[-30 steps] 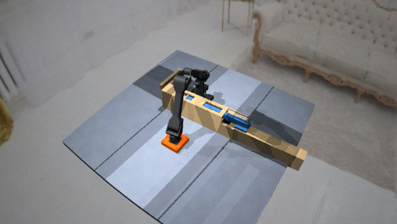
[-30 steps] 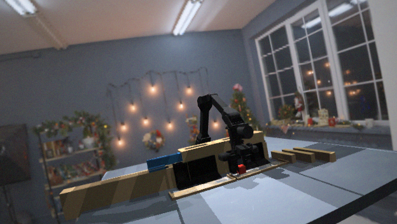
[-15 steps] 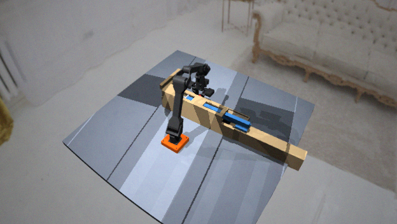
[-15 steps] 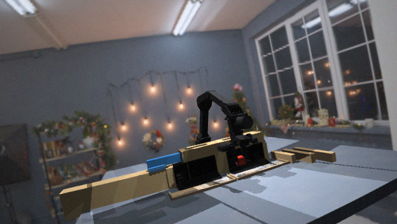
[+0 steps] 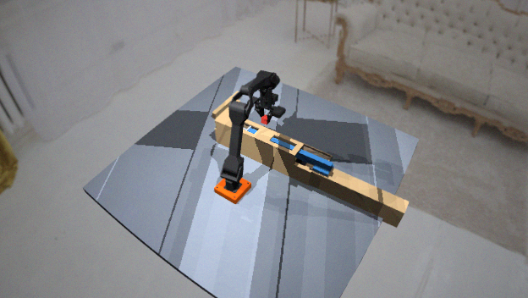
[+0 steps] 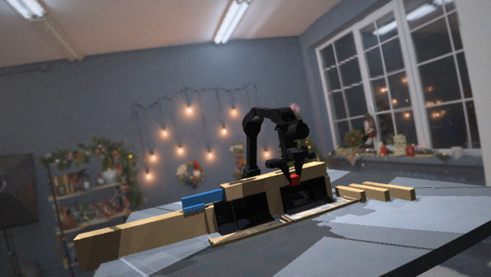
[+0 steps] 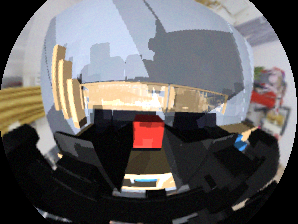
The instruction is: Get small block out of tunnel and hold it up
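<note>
Now I have the red block (image 5: 265,119) (image 6: 294,179) (image 7: 148,133) out beside the wooden tunnel housing (image 5: 262,147) (image 6: 244,190) (image 7: 126,96).

My gripper (image 5: 267,117) (image 6: 294,177) (image 7: 147,125) pinches it between the fingertips, directly below the wrist, near the housing's upper edge; straight up looks like the lift that remains.

Pale tufted sofa (image 5: 423,63), tall paned window (image 6: 411,75), seemingly dark outside.

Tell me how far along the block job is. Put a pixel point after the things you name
Done: the red block (image 5: 265,119) (image 6: 294,180) (image 7: 148,134) is out of the tunnel (image 5: 263,149) (image 6: 275,197). In hand: the tool (image 5: 266,118) (image 6: 294,179) (image 7: 147,125) grips it, raised off the tray. Left: probably just holding it up, perhaps higher.
</note>
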Controlling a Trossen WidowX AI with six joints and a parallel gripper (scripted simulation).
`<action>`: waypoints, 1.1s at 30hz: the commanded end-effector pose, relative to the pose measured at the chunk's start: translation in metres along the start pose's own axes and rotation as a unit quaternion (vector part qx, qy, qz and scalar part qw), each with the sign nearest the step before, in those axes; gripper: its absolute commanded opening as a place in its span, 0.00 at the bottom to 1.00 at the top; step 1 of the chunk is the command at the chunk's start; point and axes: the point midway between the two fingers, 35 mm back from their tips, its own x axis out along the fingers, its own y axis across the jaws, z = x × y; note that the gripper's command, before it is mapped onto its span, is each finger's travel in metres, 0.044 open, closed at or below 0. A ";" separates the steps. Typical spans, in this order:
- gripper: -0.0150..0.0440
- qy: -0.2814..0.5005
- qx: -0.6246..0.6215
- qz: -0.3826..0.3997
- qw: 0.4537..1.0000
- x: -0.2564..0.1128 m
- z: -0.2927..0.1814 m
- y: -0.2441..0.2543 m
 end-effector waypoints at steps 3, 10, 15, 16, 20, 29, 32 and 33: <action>0.25 -0.002 0.000 -0.002 1.000 -0.032 -0.005 -0.001; 0.25 -0.005 0.001 0.001 1.000 -0.040 -0.008 -0.001; 0.25 -0.098 0.001 0.011 0.995 -0.042 -0.005 -0.013; 0.25 -0.119 0.001 0.012 0.993 -0.043 -0.005 -0.015; 0.25 -0.205 0.000 0.015 0.979 -0.046 -0.006 -0.026; 0.25 -0.257 -0.001 0.014 0.966 -0.048 -0.009 -0.033; 0.25 -0.257 -0.001 0.014 0.966 -0.047 -0.002 -0.033; 0.25 -0.257 -0.001 0.014 0.966 -0.046 0.003 -0.033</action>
